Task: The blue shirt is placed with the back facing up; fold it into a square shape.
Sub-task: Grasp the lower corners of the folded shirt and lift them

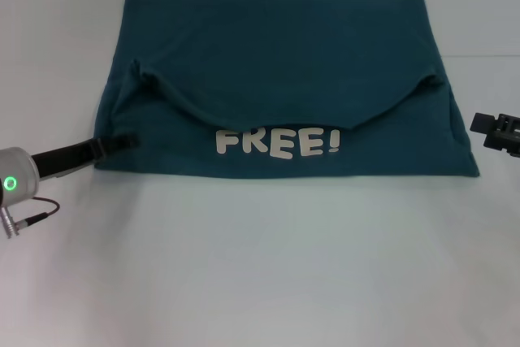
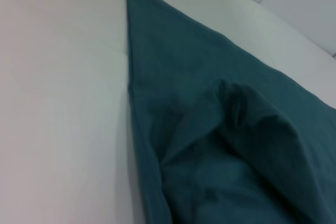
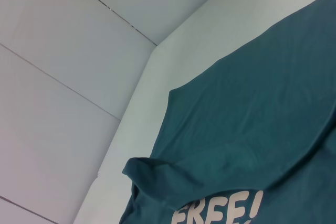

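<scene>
Lying across the far half of the white worktop [image 1: 260,266], the blue shirt [image 1: 276,62] is partly folded, with its white FREE! letters [image 1: 278,142] showing near its front edge. My left hand [image 1: 122,143] touches the shirt's near left corner and seems to pinch the cloth, but I cannot tell for sure. My right hand [image 1: 481,123] rests just beside the shirt's right edge; I cannot tell if it is spread.

Dark teal-blue shirt [image 1: 284,62] with white "FREE!" lettering [image 1: 278,143]; plain white table [image 1: 260,266]; black pincers
</scene>
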{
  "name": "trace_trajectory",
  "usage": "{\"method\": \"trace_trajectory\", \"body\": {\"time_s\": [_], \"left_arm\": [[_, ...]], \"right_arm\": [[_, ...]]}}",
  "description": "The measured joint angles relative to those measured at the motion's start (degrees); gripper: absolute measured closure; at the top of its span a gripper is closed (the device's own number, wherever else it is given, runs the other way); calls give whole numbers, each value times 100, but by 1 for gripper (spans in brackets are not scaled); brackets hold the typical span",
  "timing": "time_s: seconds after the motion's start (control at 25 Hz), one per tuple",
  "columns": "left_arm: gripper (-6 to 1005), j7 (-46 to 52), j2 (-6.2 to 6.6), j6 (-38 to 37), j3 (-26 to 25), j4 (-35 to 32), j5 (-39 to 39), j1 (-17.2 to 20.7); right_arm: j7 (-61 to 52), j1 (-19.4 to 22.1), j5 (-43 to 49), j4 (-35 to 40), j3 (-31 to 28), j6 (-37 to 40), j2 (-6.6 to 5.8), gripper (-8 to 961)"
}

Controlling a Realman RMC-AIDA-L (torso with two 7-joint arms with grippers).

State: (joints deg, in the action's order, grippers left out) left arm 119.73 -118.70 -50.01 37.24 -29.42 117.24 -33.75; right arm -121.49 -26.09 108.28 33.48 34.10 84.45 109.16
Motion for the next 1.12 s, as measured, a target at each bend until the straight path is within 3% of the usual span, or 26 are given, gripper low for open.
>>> {"method": "trace_trajectory", "body": {"time_s": [0.16,0.6,0.8,1.12], "left_arm": [[268,-18,-74,21,68,0,0,-61],[333,401,-88,320,310,-135,90,-79],[571,404,-87,335,323,-140,149,-79],[814,413,-68,200,315,-143,156,-26]], "right_arm": [[-5,13,-11,-1,-3,-7,0,128],[-8,37,15,-20,-144,24,0,128],[-11,43,17,-20,-144,29,-3,129],[-29,43,52,-17,-110,20,-23,129]]}}
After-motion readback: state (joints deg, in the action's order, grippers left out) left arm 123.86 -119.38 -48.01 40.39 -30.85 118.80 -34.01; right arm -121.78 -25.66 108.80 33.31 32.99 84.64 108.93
